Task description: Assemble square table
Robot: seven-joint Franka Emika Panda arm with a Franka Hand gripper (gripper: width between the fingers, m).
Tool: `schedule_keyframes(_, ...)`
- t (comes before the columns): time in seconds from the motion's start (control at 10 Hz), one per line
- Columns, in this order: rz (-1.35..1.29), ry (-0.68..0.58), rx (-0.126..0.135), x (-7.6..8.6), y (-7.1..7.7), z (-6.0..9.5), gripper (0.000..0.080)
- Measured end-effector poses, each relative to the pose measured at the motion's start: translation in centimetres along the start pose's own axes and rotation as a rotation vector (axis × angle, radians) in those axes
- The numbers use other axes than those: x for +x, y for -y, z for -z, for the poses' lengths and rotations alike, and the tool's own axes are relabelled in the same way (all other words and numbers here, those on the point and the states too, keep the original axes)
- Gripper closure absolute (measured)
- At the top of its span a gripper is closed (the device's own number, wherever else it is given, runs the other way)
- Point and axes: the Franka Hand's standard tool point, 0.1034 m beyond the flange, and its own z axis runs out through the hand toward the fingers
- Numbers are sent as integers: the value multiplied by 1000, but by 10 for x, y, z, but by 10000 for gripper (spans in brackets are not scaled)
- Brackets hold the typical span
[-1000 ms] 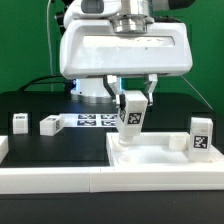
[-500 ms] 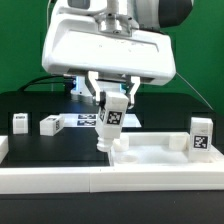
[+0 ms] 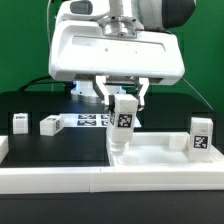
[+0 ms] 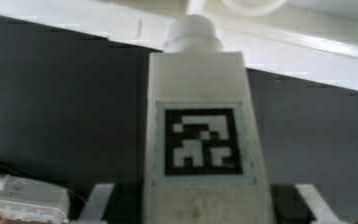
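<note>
Gripper [image 3: 124,104] clamps a table leg [image 3: 123,125] upright, leaving its lower end free for you to seat at the square tabletop [image 3: 165,157] corner; contact there appears likely, not certain.

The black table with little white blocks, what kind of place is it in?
Probably a robot lab: the tool grips a tagged white leg, the marker board lies on the black table, and a green wall stands behind.

Leg [image 3: 122,140]: white, black-and-white square tag [image 3: 125,120]. Slab [image 3: 165,158] at 5 o'clock of it: plain white. Table surface [image 3: 60,146] black; backdrop [image 3: 20,40] green.
</note>
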Motion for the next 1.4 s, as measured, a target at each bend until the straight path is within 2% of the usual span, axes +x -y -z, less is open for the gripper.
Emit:
schedule_keyframes(0.1,-18,4,12,5,7,0,509)
schedule_keyframes(0.5,-20,9,10,0,3,-2,509)
schedule_keyframes(0.6,-37,23,13,-4,-1,-2,509)
schedule_keyframes(1.0,-40,48,24,-20,9,-4,509)
schedule_keyframes(1.4,-35,50,30,-23,15,-9,509)
